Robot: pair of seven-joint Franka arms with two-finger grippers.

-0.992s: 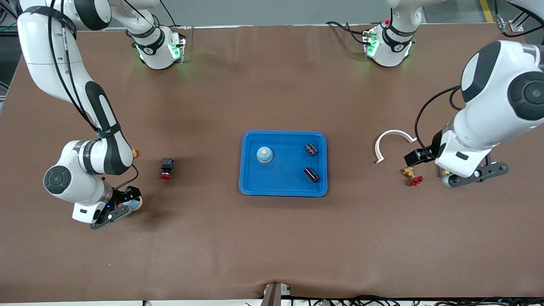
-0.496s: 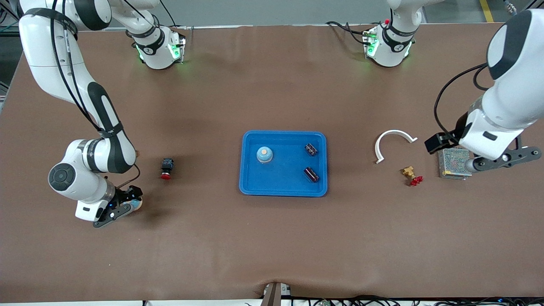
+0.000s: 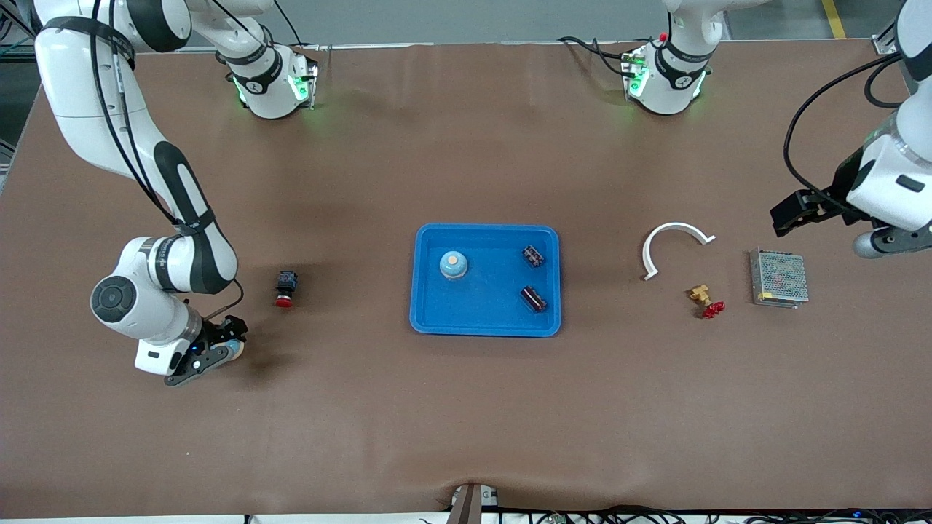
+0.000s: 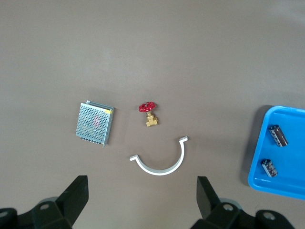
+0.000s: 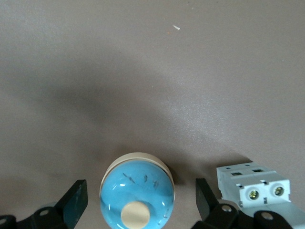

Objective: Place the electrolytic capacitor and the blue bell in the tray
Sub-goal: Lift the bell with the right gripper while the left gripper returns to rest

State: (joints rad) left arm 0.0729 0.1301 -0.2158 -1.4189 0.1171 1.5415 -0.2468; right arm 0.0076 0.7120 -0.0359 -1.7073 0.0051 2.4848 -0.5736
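In the shallow bright-blue plastic tray (image 3: 485,320) at mid-table: one round blue bell (image 3: 453,265) toward the right arm's end, two dark cylindrical capacitors (image 3: 533,255) (image 3: 534,298) toward the left arm's end. Between tray and perforated metal mesh box (image 3: 778,278): white curved plastic half-ring (image 3: 671,243), small brass valve with red handle (image 3: 706,301) nearer the camera.

Two blue bells: one (image 3: 453,265) in the tray (image 3: 437,320), one (image 5: 137,190) between the spread fingers of the right gripper (image 5: 138,205). Two capacitors (image 3: 533,255) (image 3: 533,298), both in the tray. One tray. One red push button (image 3: 285,288), near the right gripper. One grey-white terminal block (image 5: 252,185), just beside the right gripper. One white curved clip (image 4: 161,160), one small red-handled brass valve (image 4: 149,113) and one mesh metal box (image 4: 94,122), all below the open left gripper (image 4: 140,200). Two grippers.
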